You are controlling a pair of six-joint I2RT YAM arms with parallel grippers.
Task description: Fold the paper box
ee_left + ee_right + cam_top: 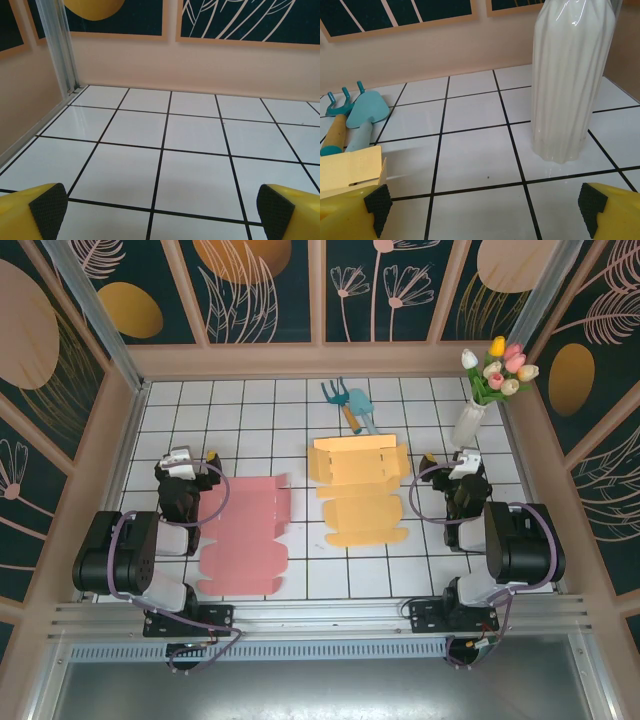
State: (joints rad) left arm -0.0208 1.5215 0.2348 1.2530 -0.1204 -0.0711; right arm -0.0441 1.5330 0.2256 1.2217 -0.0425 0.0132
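**Both boxes flat; both pincers wide open, empty**

Near half of the table (pixel 262 408): the pink paper box (pixel 245 535) lies flat and unfolded on the left side. Its near flap comes close to the table's near edge.

The left gripper (pixel 162 210) sits just left of the pink box. Its fingers are spread as far as they go, with nothing between the pads and bare white tile below.

Centre of table: the yellow paper box (pixel 358 490) also lies flat and unfolded. It is beside the pink one, with a narrow strip of tile between them and no overlap.

The right gripper (pixel 485 210) is on the right side, just right of the yellow box. Its jaws are fully apart and hold nothing. In the right wrist view, one corner of the yellow sheet lies just beside one finger pad.

Beyond the yellow box's far edge, a teal hand fork (pixel 337 122) and a teal trowel (pixel 365 112) lie side by side.

Far right corner: a white ribbed vase (pixel 570 85) stands upright and holds tulips (pixel 500 370).
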